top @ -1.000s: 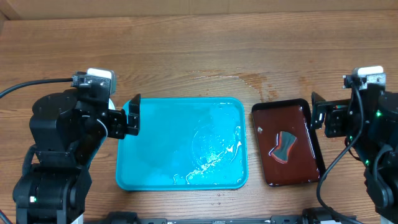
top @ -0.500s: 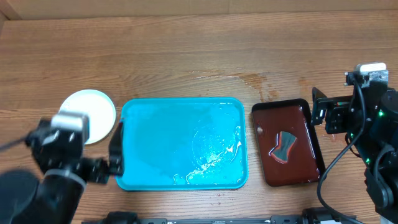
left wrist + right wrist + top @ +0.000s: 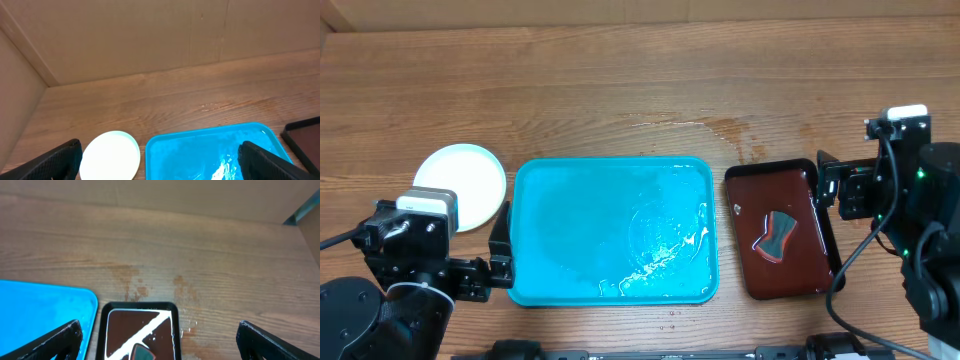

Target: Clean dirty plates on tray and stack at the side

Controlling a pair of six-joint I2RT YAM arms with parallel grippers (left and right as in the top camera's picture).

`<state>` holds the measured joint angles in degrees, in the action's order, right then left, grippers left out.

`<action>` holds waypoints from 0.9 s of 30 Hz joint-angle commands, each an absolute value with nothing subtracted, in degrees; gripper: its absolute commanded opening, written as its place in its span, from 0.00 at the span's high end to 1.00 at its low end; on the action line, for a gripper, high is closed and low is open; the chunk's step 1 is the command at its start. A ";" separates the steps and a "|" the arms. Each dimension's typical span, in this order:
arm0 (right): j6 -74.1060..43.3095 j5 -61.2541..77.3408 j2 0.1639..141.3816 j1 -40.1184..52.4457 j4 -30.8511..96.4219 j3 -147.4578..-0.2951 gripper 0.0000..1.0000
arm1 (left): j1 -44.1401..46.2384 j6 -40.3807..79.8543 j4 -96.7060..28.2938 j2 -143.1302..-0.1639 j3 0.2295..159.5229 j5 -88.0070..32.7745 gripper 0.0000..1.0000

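Note:
A pale blue-white plate lies on the table left of the turquoise tray; I cannot tell whether other plates lie under it. No plates are on the tray, which has only a wet white smear on its right half. My left gripper is open and empty at the tray's front left corner. In the left wrist view the plate and tray lie between the open fingers. My right gripper is open and empty beside the brown tray.
A dark reddish-brown tray with a black rim stands right of the turquoise tray and holds a grey-red sponge. In the right wrist view this tray is below the open fingers. Water spots mark the wood behind it.
My left arm has pulled back from the plate toward the table's front edge, which uncovered the plate. The right arm has hardly moved.

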<state>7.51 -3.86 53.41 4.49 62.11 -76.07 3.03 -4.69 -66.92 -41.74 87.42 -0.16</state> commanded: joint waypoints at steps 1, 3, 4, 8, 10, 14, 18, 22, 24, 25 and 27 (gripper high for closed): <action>7.35 -3.99 54.15 4.45 62.39 -77.32 0.00 | 3.18 -5.17 -66.89 -41.82 87.59 0.67 0.00; 7.35 -3.99 54.92 4.45 62.35 -77.32 0.00 | 3.18 -5.17 -66.89 -41.82 87.59 0.64 0.00; 7.35 -3.99 55.31 4.45 62.35 -77.32 0.00 | 3.18 -5.17 -66.89 -41.82 87.59 0.64 0.00; 7.35 -3.99 57.25 4.45 62.35 -77.32 0.00 | 3.18 -5.17 -66.87 -41.82 87.59 0.64 0.00; 7.35 -3.99 58.46 4.45 62.33 -77.32 0.00 | 3.18 -5.17 -66.87 -41.82 87.59 0.64 0.00; 7.35 -3.99 61.36 4.45 62.33 -77.32 0.00 | 3.18 -5.17 -66.85 -41.82 87.59 0.64 0.00; 7.38 -4.01 64.27 4.43 62.37 -77.32 0.00 | 3.18 -5.17 -66.81 -41.82 87.59 0.64 0.00; 7.33 -4.01 66.57 4.45 62.85 -77.32 0.00 | 3.18 -5.17 -66.78 -41.82 87.59 0.64 0.00; 7.33 -3.97 66.59 4.45 63.40 -77.34 0.00 | 3.18 -5.19 -66.81 -41.82 87.59 0.67 0.00; 7.33 -3.99 66.26 4.45 63.51 -77.36 0.00 | 3.18 -5.19 -66.78 -41.82 87.59 0.69 0.00; 7.35 -3.99 65.39 4.45 63.53 -77.38 0.00 | 3.18 -5.19 -66.78 -41.82 87.59 0.67 0.00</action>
